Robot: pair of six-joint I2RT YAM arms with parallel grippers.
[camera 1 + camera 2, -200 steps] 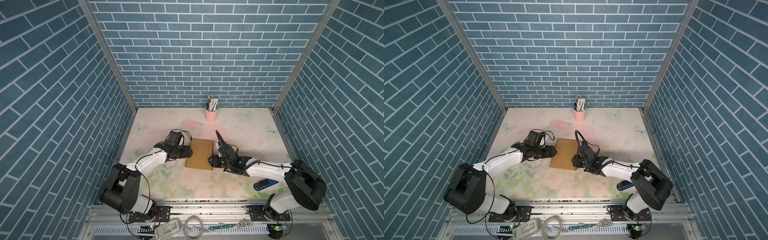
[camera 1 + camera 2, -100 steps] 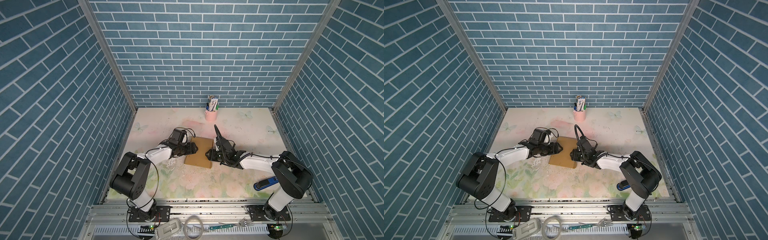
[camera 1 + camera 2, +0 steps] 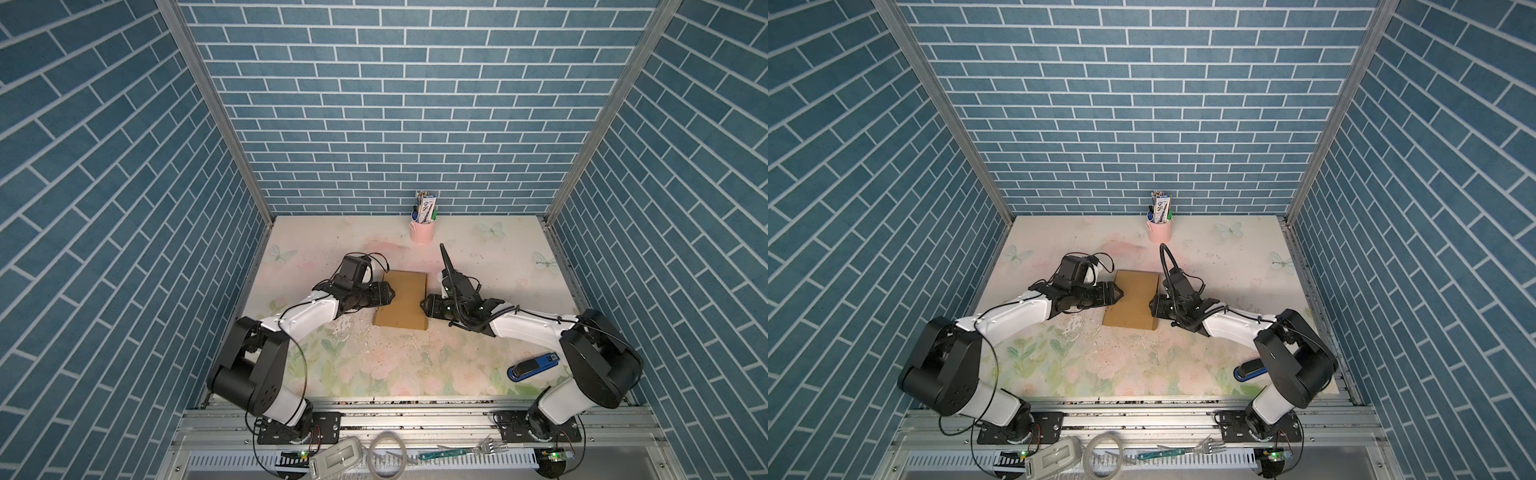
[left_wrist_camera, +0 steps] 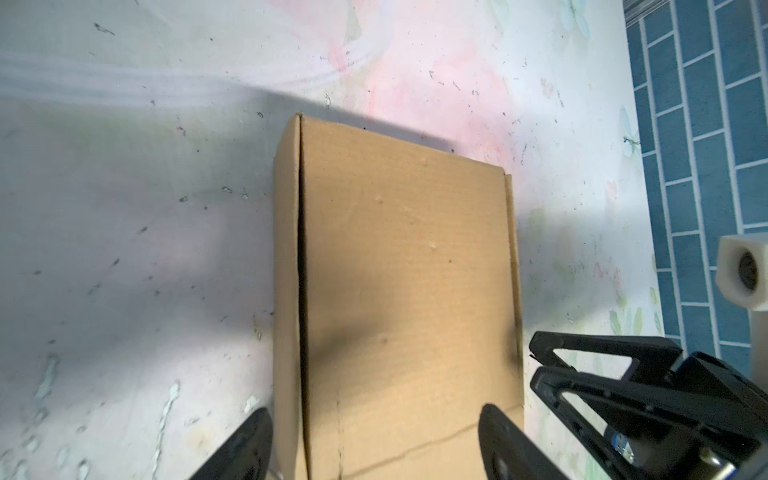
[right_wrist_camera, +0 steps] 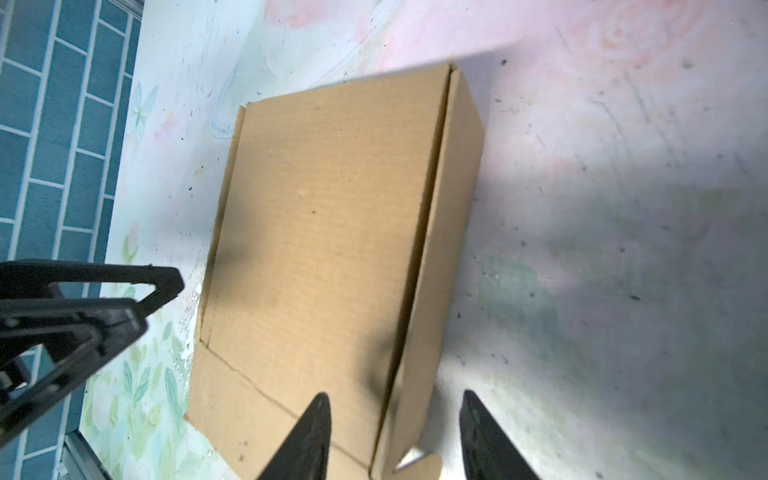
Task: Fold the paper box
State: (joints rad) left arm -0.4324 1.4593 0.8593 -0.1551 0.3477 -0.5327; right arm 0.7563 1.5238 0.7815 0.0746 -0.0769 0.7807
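In both top views the paper box (image 3: pixel 401 299) sits folded up and shallow in the middle of the table (image 3: pixel 374 365), with the left gripper (image 3: pixel 388 294) at one side and the right gripper (image 3: pixel 424 306) at the opposite side. In the left wrist view the fingers (image 4: pixel 245 449) are spread wide over the lid, clamping nothing. In the right wrist view the fingers (image 5: pixel 307 436) are partly apart, straddling a side wall without pinching it. It looks like light, stiff, smooth corrugated board that will crease if squeezed; take a wall edge or flap, not the flat lid.

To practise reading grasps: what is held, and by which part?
Nothing is gripped; the left claw and right claw, both open, sit at opposite sides of the paper box.
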